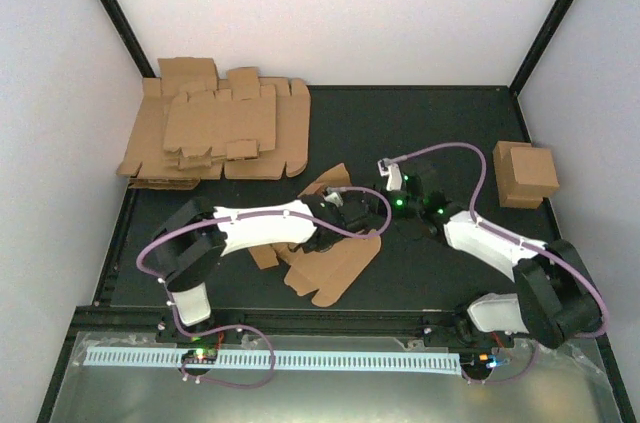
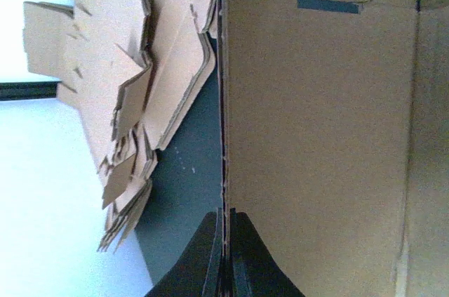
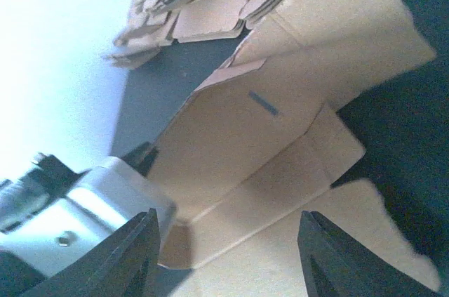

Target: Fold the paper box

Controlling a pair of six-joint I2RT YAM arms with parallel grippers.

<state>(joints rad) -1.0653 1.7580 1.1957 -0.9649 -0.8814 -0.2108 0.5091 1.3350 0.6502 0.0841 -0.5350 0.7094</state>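
Far left on the table (image 1: pixel 440 133): a pile of flat blanks (image 1: pixel 215 128), well apart from the work and not to be mixed up with it.

Next, the left gripper (image 2: pixel 226 221): pinched tight on 1 raised panel edge of the paper box (image 1: pixel 330 261), fingers (image 2: pixel 210 255) pressed flat either side of the cardboard with no gap showing.

Mid-table, between the 2 arms, the paper box itself: part-folded, 1 wall stood upright, other flaps spread on the dark surface. Judged light and thin, stiff only across the panels and weak at the scored creases. Likely to slide on the table when pushed and to spring back unless held. Probably easy to dent or tear at the tabs and at the narrow slot (image 3: pixel 265 102), so best taken by a panel edge close to a crease, never by a loose tab. Calls for 1 claw as anchor while the other bends a flap.

Right of that, the right gripper (image 3: pixel 228 248): parted wide, gripping nothing, fingers (image 3: pixel 140 258) straddling the low flap in the wrist view. Cannot tell whether touching the card.

Far right, near the wall, 2 finished boxes (image 1: pixel 525 173), closed and stacked one on the other.
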